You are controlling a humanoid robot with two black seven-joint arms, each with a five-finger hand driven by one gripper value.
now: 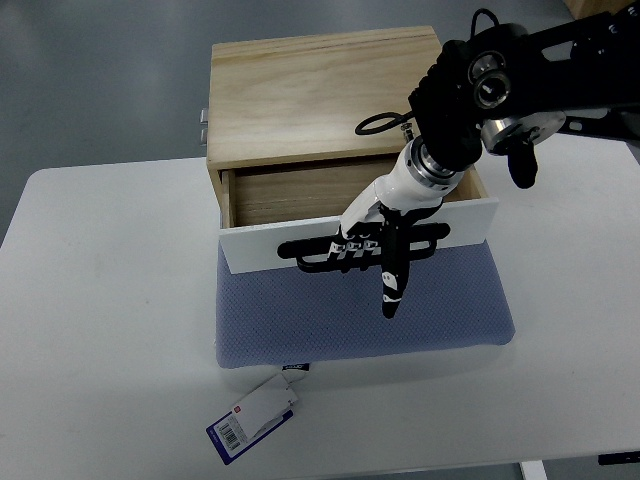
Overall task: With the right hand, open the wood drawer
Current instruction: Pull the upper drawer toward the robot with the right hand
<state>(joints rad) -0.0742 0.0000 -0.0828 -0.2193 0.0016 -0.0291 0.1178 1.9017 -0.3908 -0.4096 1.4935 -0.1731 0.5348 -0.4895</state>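
A light wood drawer box (300, 90) stands at the back of the white table. Its drawer (300, 195) is pulled out part way and has a white front panel (260, 245) with a black handle (305, 258). My right hand (372, 243) comes in from the upper right. Its fingers (357, 245) are curled over the handle and one finger (390, 285) points down past it. The inside of the drawer shows bare wood. The left arm is out of view.
A blue-grey padded mat (360, 320) lies under the drawer front. A blue and white tag (250, 420) lies at the mat's front left corner. The white table (100, 330) spreads left and front; its front edge is near the bottom of the picture.
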